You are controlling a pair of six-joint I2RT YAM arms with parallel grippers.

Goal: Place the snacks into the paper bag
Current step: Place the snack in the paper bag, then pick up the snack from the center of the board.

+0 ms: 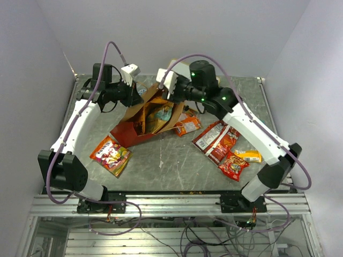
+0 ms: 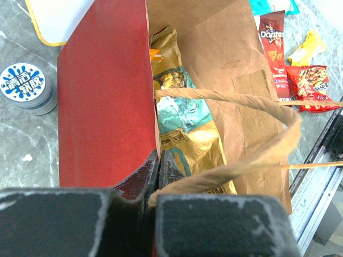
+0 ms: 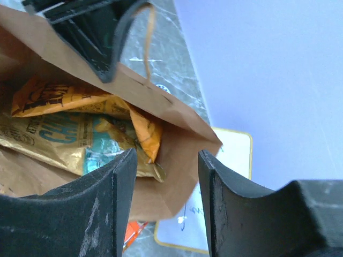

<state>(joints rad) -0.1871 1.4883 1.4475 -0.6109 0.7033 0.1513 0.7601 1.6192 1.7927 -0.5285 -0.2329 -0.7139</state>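
Red paper bag [image 1: 124,134] lies on desk [image 1: 171,171], left fingers [image 2: 214,225] clamped on its rim; right fingers [image 3: 102,209] parted, empty, at the mouth. Gold packet [image 2: 187,123], orange packet [image 3: 80,99] inside. Next, likely: right closes at the bag's mouth.

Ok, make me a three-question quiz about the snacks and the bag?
1. Where is the gold chip bag? A inside the paper bag; B under an arm; C in a gripper.
2. What colour is the paper bag outside? A blue; B red; C green.
3. The right gripper is: A open; B shut on a packet; C out of sight.
Answers: 1 A, brown walls surround it. 2 B, its red side shows in the left wrist view. 3 A, a bare gap between its jaws.
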